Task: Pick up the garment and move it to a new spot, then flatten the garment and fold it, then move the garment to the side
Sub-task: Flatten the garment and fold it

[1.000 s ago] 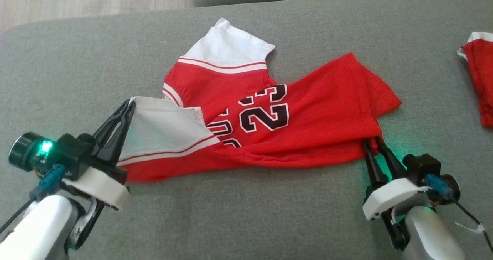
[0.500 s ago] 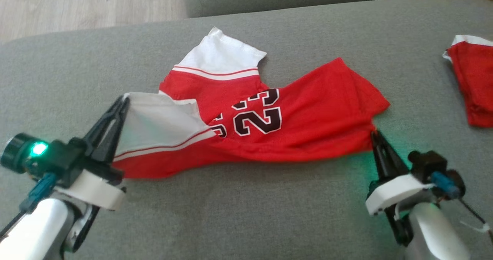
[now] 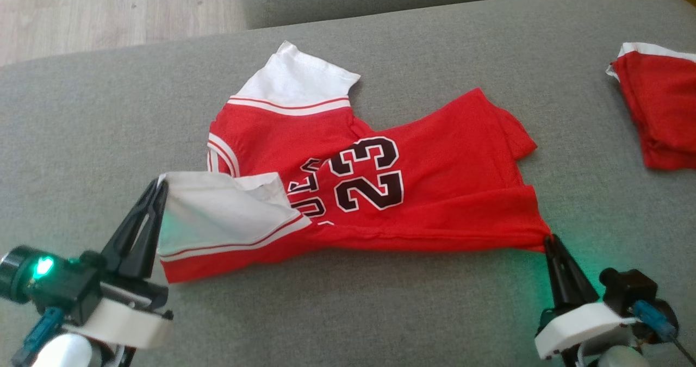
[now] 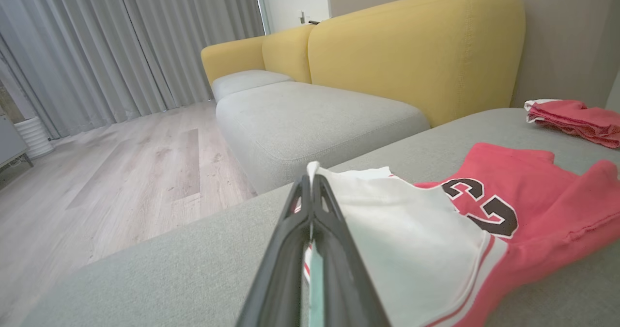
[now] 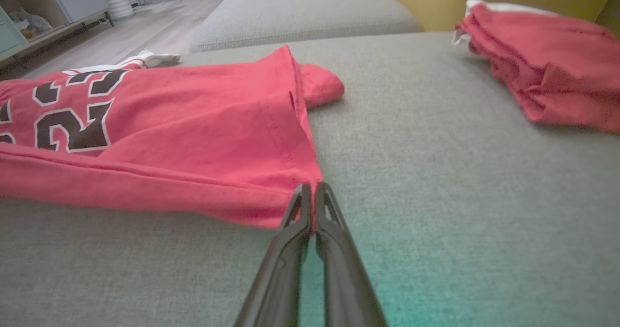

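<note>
Where the grey cushion [image 3: 348, 312] spreads widest, the red jersey [image 3: 446, 182] lies across its middle, a second red garment [image 3: 660, 122] well apart; the left gripper [image 3: 161, 185] pinches the jersey's white sleeve, the right gripper [image 3: 550, 242] its red hem corner.

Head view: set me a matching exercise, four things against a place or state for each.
Things
1. left gripper
2. right gripper
3. second red garment
4. number 23

Places or states
A. lies apart, at the right edge of the grey cushion
B. shut on the white sleeve of the jersey
C. black print, mid-jersey
D. shut on the red hem corner of the jersey

Pairs: 1-B, 2-D, 3-A, 4-C.
</note>
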